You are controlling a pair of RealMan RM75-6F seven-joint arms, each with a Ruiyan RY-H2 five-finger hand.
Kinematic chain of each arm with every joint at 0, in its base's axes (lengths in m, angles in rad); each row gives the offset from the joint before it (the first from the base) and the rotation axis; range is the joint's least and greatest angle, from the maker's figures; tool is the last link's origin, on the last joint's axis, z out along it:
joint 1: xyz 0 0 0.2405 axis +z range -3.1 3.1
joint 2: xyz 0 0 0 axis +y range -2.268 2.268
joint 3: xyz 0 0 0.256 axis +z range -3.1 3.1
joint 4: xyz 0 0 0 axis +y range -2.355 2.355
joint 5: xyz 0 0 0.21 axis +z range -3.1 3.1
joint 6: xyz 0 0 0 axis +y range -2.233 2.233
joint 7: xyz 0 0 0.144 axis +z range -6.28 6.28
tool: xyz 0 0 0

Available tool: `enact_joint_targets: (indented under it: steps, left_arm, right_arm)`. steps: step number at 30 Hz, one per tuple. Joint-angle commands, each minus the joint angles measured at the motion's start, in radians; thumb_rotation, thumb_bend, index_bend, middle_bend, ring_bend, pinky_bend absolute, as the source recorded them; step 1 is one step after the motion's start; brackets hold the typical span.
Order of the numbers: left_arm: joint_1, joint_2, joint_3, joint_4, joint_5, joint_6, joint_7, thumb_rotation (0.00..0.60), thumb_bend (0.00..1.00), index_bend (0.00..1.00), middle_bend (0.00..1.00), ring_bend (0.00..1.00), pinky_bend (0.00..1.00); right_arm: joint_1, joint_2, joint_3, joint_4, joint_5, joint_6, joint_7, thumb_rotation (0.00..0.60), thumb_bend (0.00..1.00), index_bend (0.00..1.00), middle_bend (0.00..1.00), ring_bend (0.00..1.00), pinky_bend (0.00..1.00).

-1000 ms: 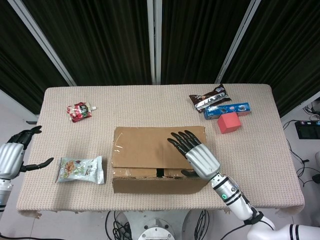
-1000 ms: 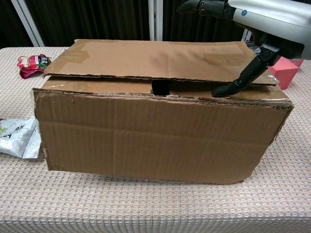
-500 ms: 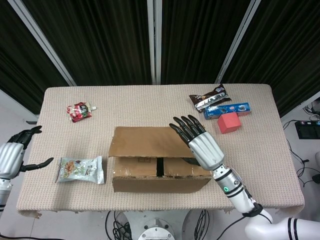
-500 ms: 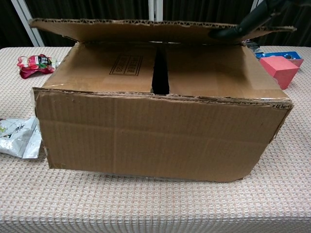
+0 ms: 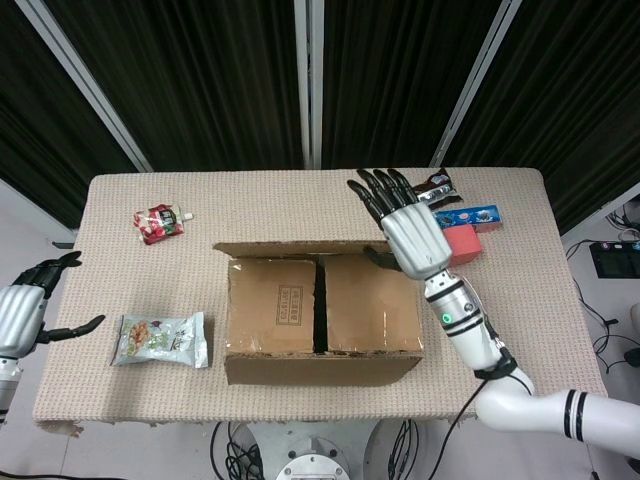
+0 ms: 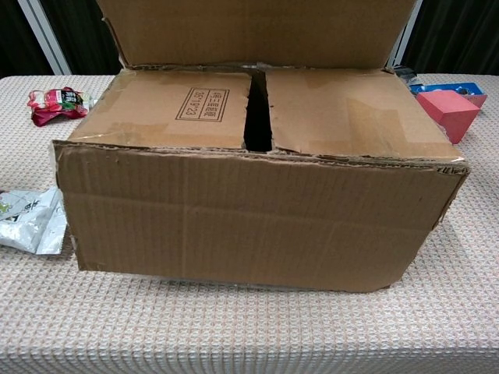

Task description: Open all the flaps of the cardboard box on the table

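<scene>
Brown corrugated cardboard box (image 5: 320,322) is sitting mid-bench on the beige woven bench cover (image 5: 300,200), near the front edge. Right hand (image 5: 405,228) is standing behind the box's right rear corner, fingers spread, thumb tucked at the far long flap (image 6: 257,31) — apparently pushing it over backward to open it. It is gripping nothing outright. Left hand (image 5: 28,305) is hovering off the bench's left edge, fingers loosely apart, empty, waiting.

Two inner short flaps (image 6: 179,109) are lying flat, dark gap between them; near long flap looks folded down too.

Against half a second back: far flap is now swinging from near-level to vertical, hand travelling rearward with it.
</scene>
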State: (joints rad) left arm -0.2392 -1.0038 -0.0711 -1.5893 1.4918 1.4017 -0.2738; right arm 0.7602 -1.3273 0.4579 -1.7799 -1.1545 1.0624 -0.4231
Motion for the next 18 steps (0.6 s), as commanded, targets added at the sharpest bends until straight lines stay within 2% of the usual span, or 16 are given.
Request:
enact_joint_targets:
  steps: [1, 4, 7, 11, 15, 18]
  left_arm:
    - [0.001, 0.000, 0.001, 0.001, 0.001, 0.000, 0.000, 0.338, 0.12, 0.12, 0.22, 0.18, 0.25]
    - [0.002, -0.002, 0.000, 0.004, 0.002, -0.002, -0.003, 0.335, 0.12, 0.12, 0.22, 0.18, 0.25]
    - [0.001, -0.003, -0.001, 0.008, 0.001, -0.006, -0.009, 0.336, 0.12, 0.12, 0.22, 0.18, 0.25]
    - [0.001, -0.006, -0.003, 0.017, -0.001, -0.010, -0.019, 0.336, 0.12, 0.12, 0.22, 0.18, 0.25]
    - [-0.003, -0.010, -0.003, 0.026, 0.000, -0.020, -0.029, 0.336, 0.12, 0.12, 0.22, 0.18, 0.25]
    - [-0.007, -0.015, -0.003, 0.030, 0.004, -0.026, -0.035, 0.338, 0.12, 0.12, 0.22, 0.18, 0.25]
  right_arm:
    - [0.083, -0.073, 0.055, 0.107, 0.089, 0.017, -0.054, 0.600, 0.16, 0.00, 0.00, 0.00, 0.00]
    - [0.124, -0.122, 0.069, 0.166, 0.112, 0.065, -0.096, 0.600, 0.18, 0.00, 0.00, 0.00, 0.00]
    - [0.141, -0.133, 0.072, 0.190, 0.112, 0.082, -0.091, 0.600, 0.19, 0.00, 0.00, 0.00, 0.00]
    - [0.119, -0.104, 0.062, 0.159, 0.051, 0.093, 0.015, 0.600, 0.22, 0.00, 0.00, 0.00, 0.00]
    - [0.083, -0.040, 0.021, 0.093, -0.049, 0.084, 0.131, 0.600, 0.26, 0.00, 0.00, 0.00, 0.00]
    - [0.064, 0.036, -0.022, 0.046, -0.176, 0.043, 0.271, 0.600, 0.40, 0.00, 0.00, 0.00, 0.00]
